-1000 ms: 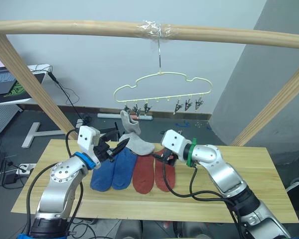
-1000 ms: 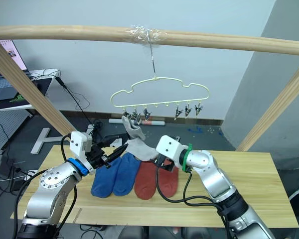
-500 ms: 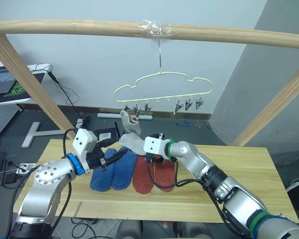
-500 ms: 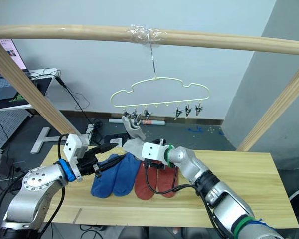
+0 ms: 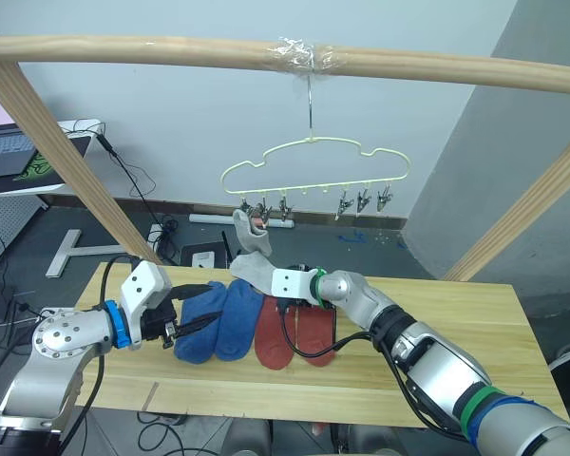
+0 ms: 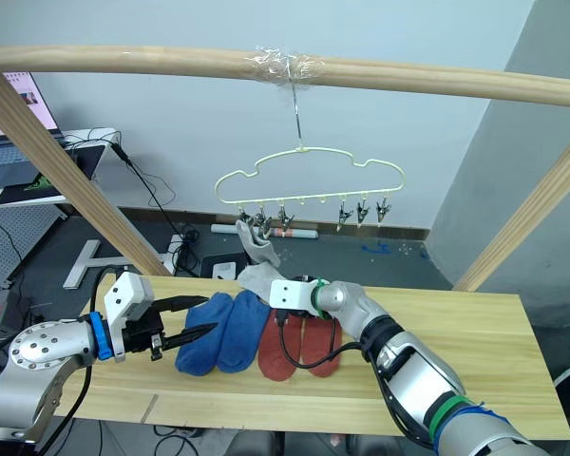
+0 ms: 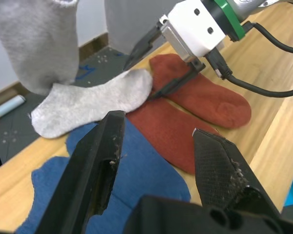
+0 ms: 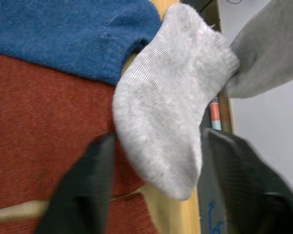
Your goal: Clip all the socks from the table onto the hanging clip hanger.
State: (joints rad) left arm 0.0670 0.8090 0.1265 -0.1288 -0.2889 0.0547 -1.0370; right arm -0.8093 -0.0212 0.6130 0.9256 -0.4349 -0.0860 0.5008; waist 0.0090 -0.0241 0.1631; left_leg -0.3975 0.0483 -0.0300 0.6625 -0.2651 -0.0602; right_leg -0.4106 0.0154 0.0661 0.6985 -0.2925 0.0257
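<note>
With one grey sock (image 5: 250,233) already clipped to the hanger (image 5: 313,173), the right gripper (image 8: 156,161), fingers spread, straddles the second grey sock (image 8: 166,97) lying below it, and next should pinch it.

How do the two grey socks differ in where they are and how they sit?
One grey sock hangs upright from the clip hanger; the other grey sock lies flat on the table, overlapping a blue sock. The right gripper straddles the lying one, open. Both look alike in colour and size.
</note>
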